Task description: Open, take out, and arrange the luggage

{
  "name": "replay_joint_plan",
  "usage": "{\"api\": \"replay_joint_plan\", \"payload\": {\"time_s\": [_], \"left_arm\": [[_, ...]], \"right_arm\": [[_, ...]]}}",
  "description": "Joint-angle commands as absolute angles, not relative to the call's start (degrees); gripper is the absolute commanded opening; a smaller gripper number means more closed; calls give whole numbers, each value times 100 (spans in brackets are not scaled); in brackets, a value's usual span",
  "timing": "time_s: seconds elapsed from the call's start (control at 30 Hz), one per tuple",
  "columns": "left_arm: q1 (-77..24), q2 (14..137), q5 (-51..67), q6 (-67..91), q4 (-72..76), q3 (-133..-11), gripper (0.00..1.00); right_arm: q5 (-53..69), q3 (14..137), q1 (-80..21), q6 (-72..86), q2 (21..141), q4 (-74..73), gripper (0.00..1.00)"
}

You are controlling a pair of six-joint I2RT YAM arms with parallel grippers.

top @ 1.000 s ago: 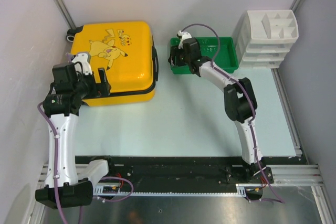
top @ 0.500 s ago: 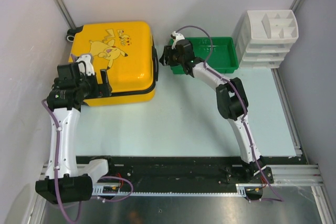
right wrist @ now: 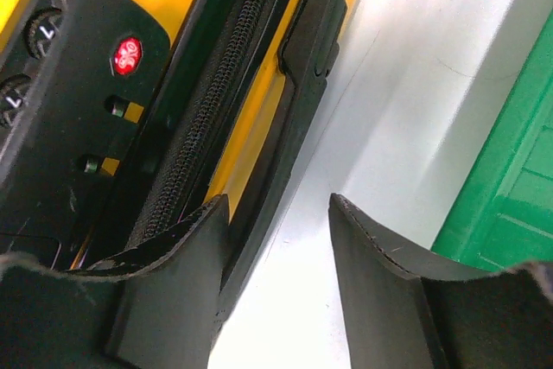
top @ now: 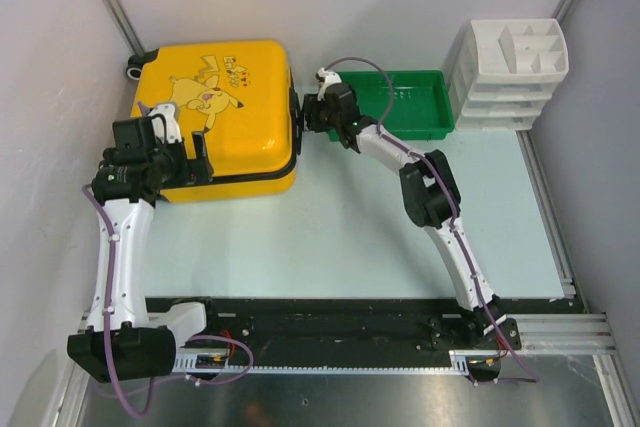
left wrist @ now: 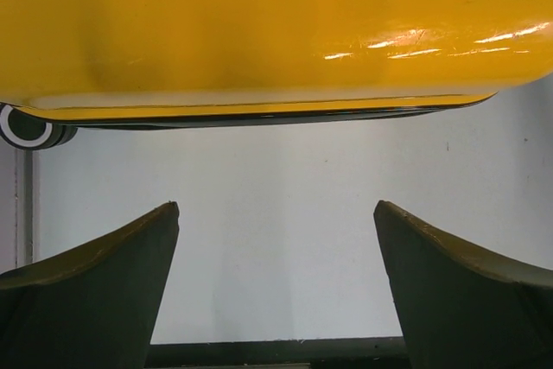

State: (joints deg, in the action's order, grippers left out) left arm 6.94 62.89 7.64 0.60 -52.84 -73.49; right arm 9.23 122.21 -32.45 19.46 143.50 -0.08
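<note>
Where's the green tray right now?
In the top view the green tray sits at the far edge of the table, right of centre, between the yellow Pikachu suitcase on its left and the stacked white organizer on its right.

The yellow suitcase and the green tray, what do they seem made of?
The yellow suitcase looks like hard glossy plastic: bright light streaks reflect off its shell. Its zipper band seems black fabric with fine teeth. The green tray looks like smooth moulded plastic, probably rigid.
</note>
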Motion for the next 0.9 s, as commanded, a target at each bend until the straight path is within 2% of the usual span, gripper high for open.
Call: {"api": "replay_joint_plan", "payload": {"time_s": [0.0, 0.2, 0.23, 0.43, 0.87], "left_arm": [[721, 6302, 589, 193, -5133, -7436, 100], [721, 6354, 422, 290, -5142, -7479, 100], [721, 6363, 413, 334, -5133, -7479, 100], [721, 6328, 317, 431, -5142, -7559, 100], [721, 6126, 141, 492, -5133, -7497, 100]], "right_arm": [[835, 12568, -3419, 1951, 14580, 237, 53], [590, 12367, -3533, 2004, 14573, 36, 36], [537, 12297, -3568, 2004, 14511, 35, 28], [334, 11884, -3718, 2250, 14221, -334, 0], [360, 8738, -4393, 2767, 12341, -70, 0]]}}
